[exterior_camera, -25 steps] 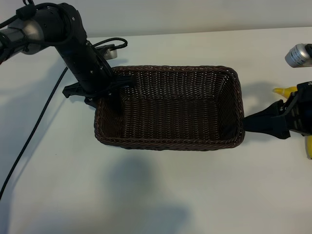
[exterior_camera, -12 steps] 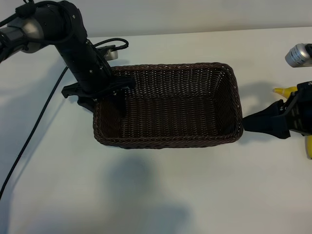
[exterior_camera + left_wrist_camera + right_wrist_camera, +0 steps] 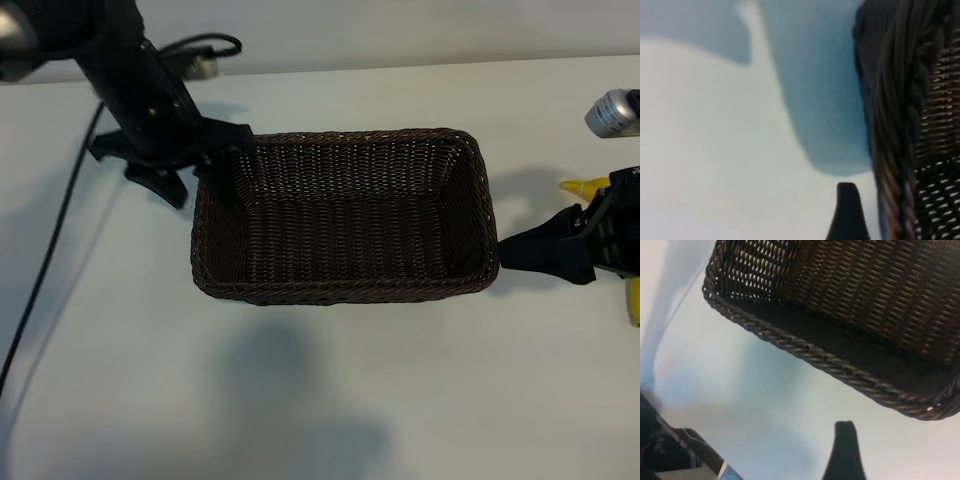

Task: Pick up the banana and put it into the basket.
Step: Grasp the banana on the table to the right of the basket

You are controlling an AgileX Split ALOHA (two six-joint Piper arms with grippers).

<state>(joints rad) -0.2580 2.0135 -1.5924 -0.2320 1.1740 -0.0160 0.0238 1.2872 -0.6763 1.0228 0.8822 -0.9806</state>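
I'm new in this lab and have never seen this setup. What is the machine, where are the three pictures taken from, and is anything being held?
It is a robot with two arms at a white table. One picture looks down from outside; the other two come from cameras on each arm's wrist. A dark woven basket stands in the middle, with nothing inside. The left tool hangs open at the basket's left end, holding nothing. The right tool waits open just beyond the right end, also holding nothing. No whole banana is visible; the yellow bits at the far right cannot be identified.
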